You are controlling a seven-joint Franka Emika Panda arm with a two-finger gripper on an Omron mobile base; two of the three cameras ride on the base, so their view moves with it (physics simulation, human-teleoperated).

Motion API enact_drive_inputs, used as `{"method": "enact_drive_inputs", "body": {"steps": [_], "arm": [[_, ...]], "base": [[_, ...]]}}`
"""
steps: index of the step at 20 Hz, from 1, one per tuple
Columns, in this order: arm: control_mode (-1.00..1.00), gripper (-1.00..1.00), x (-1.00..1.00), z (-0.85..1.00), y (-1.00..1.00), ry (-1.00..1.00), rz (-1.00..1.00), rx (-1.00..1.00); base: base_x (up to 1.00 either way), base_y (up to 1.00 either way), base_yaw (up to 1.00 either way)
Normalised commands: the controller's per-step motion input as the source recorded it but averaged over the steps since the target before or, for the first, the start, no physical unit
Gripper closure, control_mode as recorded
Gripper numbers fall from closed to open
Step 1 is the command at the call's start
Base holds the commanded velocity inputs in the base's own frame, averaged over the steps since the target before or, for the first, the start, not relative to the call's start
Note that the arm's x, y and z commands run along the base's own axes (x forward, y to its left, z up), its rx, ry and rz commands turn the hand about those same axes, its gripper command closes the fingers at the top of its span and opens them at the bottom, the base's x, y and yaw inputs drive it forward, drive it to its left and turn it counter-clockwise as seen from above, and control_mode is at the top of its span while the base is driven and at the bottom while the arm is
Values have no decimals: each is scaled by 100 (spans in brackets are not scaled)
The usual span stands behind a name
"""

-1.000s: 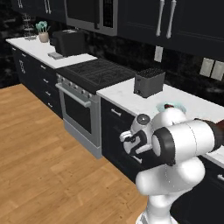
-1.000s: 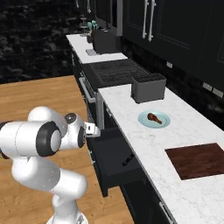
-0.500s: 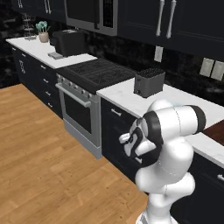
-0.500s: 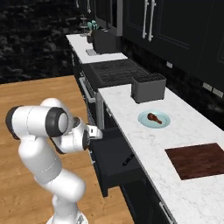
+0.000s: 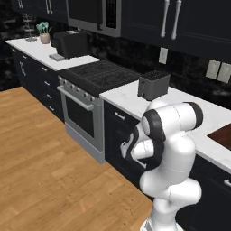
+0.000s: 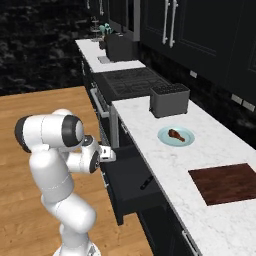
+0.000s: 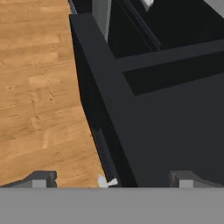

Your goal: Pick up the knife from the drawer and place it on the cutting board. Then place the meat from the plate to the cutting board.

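Knife [image 6: 146,182] lying diagonally in open drawer [image 6: 131,186], slim dark shape; gripper [image 7: 109,178] hovering above drawer front, fingers spread wide, holding nothing.

A wood-plank floor [image 5: 40,158] runs before black base cabinets [image 5: 34,83] under a white marble counter [image 6: 165,160]. A steel stove [image 5: 83,108] with a black cooktop sits between counter stretches. Black upper cabinets [image 5: 189,22] with silver handles hang over a dark backsplash [image 5: 131,54]. A toaster [image 6: 170,100] stands on the counter.
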Motion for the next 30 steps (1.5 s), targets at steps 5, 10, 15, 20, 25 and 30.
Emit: {"method": "enact_drive_inputs", "body": {"steps": [5,10,15,20,25,30], "arm": [[-100,-100,7,-19,31,12,4,0],[-100,-100,1,-13,32,6,4,0],[-100,-100,0,-15,67,0,5,0],[-100,-100,0,-13,82,2,5,0],[-100,-100,0,-11,86,8,6,0],[-100,-100,0,-8,88,10,7,0]], "base": [[0,0,0],[0,0,0],[0,0,0],[0,0,0],[0,0,0],[0,0,0]]}}
